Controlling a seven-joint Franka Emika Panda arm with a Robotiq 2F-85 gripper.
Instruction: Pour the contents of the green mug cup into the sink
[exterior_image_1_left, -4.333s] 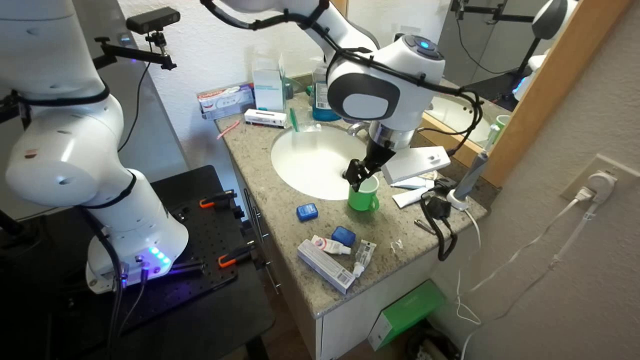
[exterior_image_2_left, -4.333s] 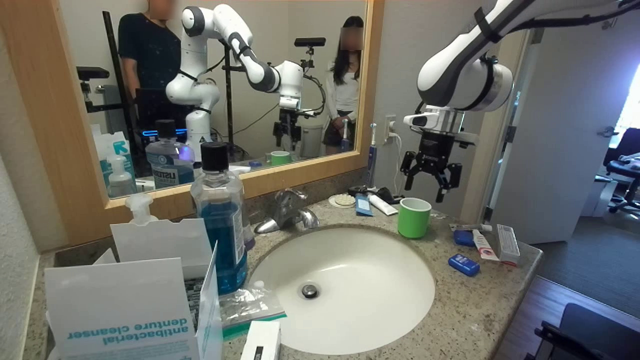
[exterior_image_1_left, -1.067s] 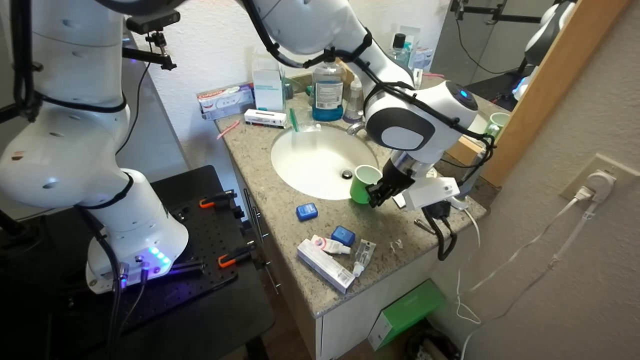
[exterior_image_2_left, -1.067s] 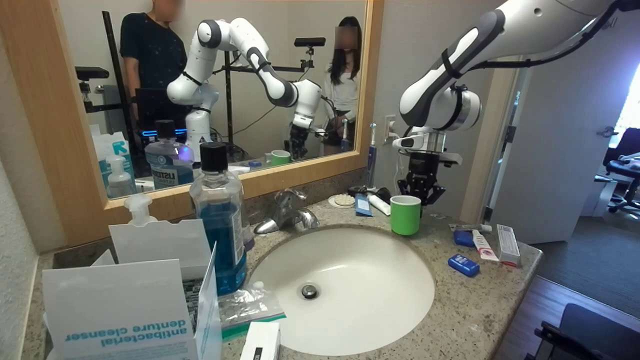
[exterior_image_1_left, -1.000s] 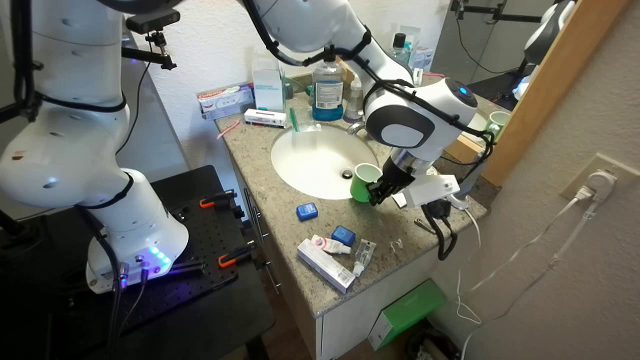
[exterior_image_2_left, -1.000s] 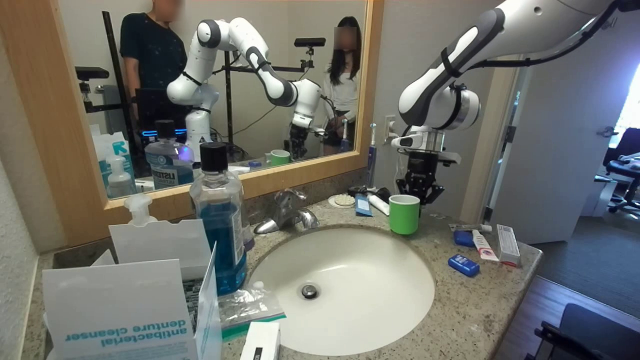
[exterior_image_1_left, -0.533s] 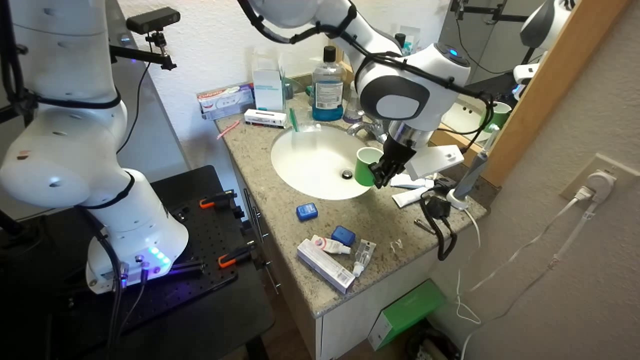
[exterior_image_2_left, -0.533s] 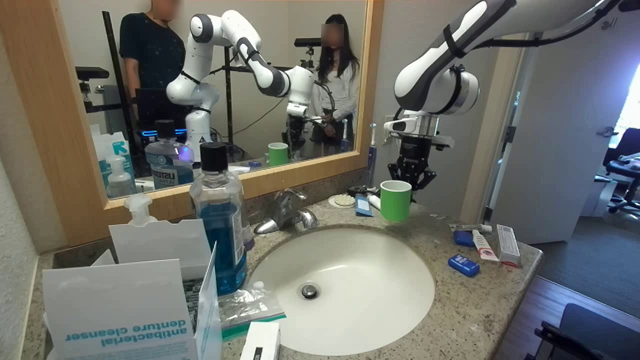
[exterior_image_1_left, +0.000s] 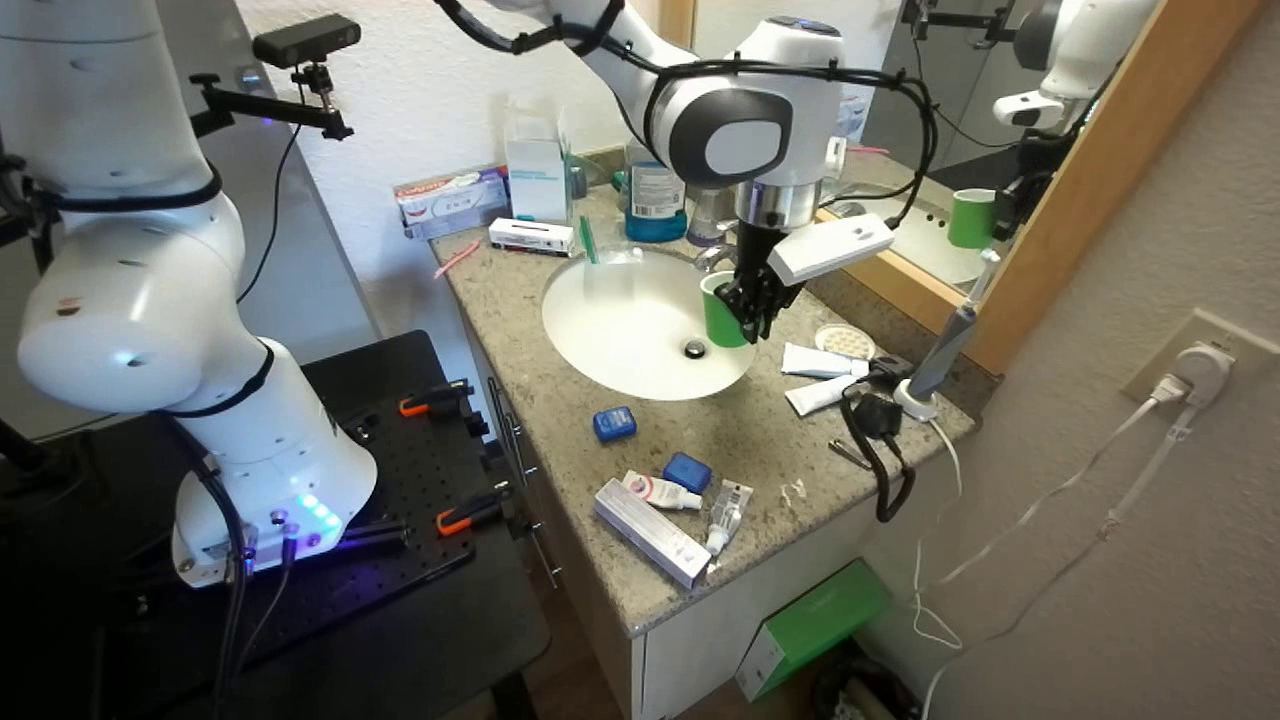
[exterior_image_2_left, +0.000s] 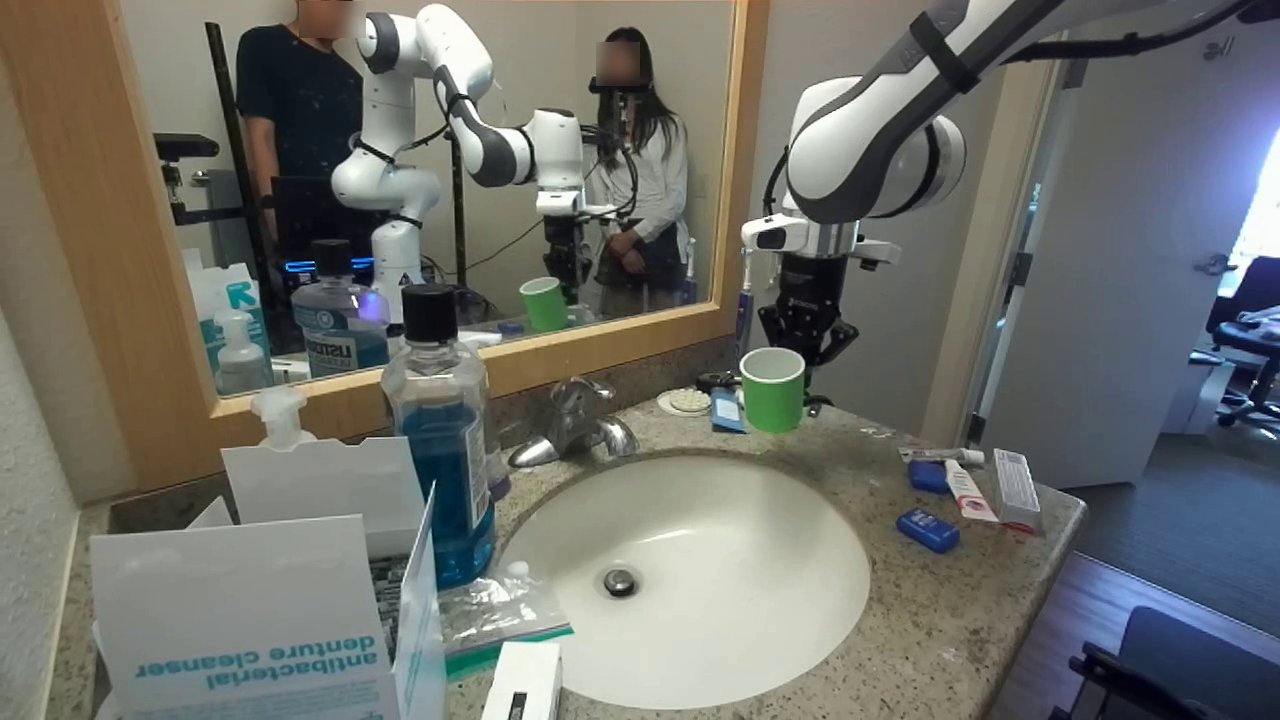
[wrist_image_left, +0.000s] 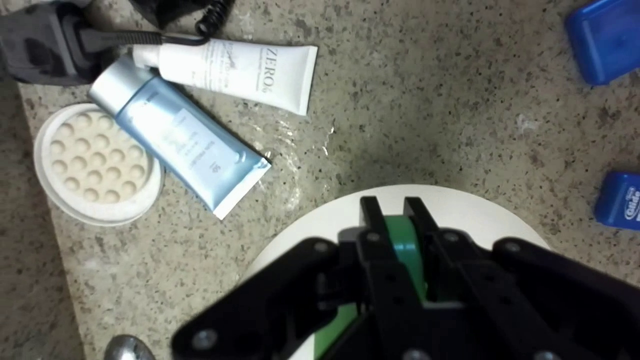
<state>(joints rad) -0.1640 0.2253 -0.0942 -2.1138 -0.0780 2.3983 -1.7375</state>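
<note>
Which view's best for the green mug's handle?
Wrist view: the handle shows as a green strip between the fingers of the hand. Both exterior views show the green mug well, but its handle is hidden there by hand or mug body.

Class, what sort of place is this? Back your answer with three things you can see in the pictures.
Most likely a bathroom: there is a sink, a framed mirror behind it, and an open box printed "antibacterial denture cleanser".
</note>
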